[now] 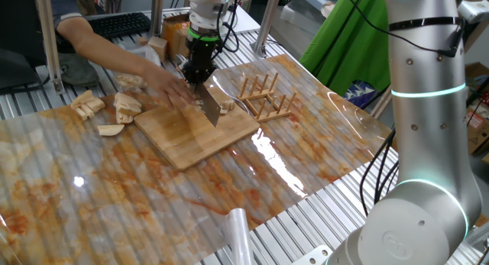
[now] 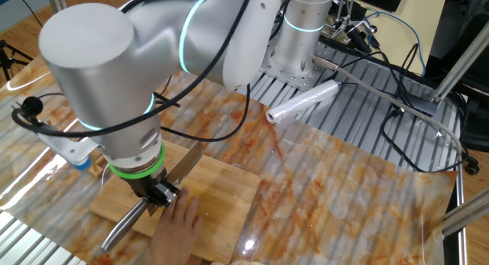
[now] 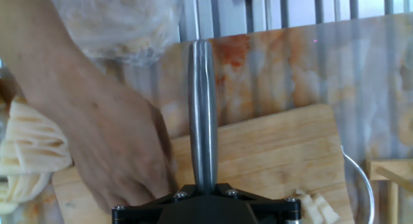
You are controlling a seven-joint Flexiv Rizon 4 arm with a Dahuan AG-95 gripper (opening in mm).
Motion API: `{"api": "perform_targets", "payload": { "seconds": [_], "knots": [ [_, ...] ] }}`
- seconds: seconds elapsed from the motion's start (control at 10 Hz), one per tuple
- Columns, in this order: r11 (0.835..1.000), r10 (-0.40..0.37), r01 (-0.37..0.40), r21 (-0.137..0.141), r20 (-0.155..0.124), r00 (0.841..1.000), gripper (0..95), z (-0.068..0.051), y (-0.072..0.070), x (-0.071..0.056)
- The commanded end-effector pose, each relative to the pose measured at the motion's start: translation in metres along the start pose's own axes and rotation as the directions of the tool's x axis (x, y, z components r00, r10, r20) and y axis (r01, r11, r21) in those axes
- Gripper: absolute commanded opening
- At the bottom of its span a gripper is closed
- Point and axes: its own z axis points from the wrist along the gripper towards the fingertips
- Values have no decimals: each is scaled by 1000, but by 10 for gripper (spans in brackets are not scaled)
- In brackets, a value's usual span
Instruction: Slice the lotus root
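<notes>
My gripper (image 1: 200, 66) is shut on the steel handle (image 3: 202, 114) of a knife. Its blade (image 1: 208, 108) points down at the wooden cutting board (image 1: 202, 131). In the other fixed view, the gripper (image 2: 157, 190) holds the knife (image 2: 183, 167) over the board (image 2: 225, 192). A person's hand (image 1: 164, 83) rests on the board just left of the blade and hides what lies under it. Pale lotus root chunks (image 1: 126, 105) lie on the table left of the board, one of them (image 3: 26, 153) beside the hand (image 3: 110, 140). Small cut bits (image 3: 316, 208) sit by the blade.
A wooden dish rack (image 1: 267, 97) stands right of the board. A roll of plastic film (image 1: 237, 234) lies near the front edge of the table. A plastic bag (image 3: 116, 24) with pale pieces sits beyond the board. The person's arm (image 1: 99, 47) reaches in from the back left.
</notes>
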Motion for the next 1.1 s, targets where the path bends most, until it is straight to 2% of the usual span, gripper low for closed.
{"api": "perform_targets", "payload": {
  "seconds": [0.1, 0.6, 0.9, 1.1],
  "knots": [
    [1000, -1, 1, -3, -1, 1000, 0, -2, -1, 0],
    [1000, -12, 12, -3, 21, 1000, 0, -1, -2, -5],
    [1000, -23, 24, -4, 16, 1000, 0, -1, -4, -7],
    [997, -70, 70, -10, 16, 997, 0, -2, -4, -7]
  ]
}}
